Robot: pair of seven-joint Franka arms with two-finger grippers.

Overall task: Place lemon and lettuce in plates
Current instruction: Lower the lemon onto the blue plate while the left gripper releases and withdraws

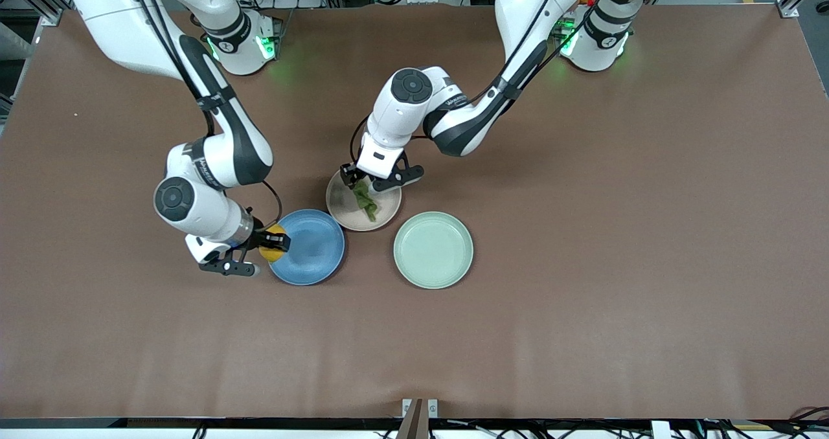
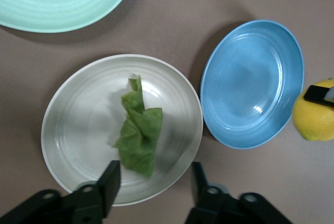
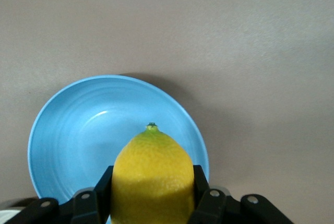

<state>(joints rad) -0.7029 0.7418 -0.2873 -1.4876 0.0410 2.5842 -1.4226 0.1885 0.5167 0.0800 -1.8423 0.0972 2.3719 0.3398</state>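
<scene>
On the brown table [image 1: 583, 232], left hand [image 1: 363, 186] spread over lettuce [image 1: 364, 199]; right hand [image 1: 269, 248] pinching lemon [image 1: 272, 245].

One camera hangs high, facing both arm bases and taking in the whole desk [image 1: 583, 335]. The left wrist camera looks down at a slant, close over the beige plate [image 2: 68, 130]. The right wrist camera sits low and close. All three catch the blue plate [image 1: 311, 248] and the lemon [image 3: 151, 177].

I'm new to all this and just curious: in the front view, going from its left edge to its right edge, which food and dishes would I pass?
lemon → blue plate → beige plate holding the lettuce → mint-green plate
</scene>
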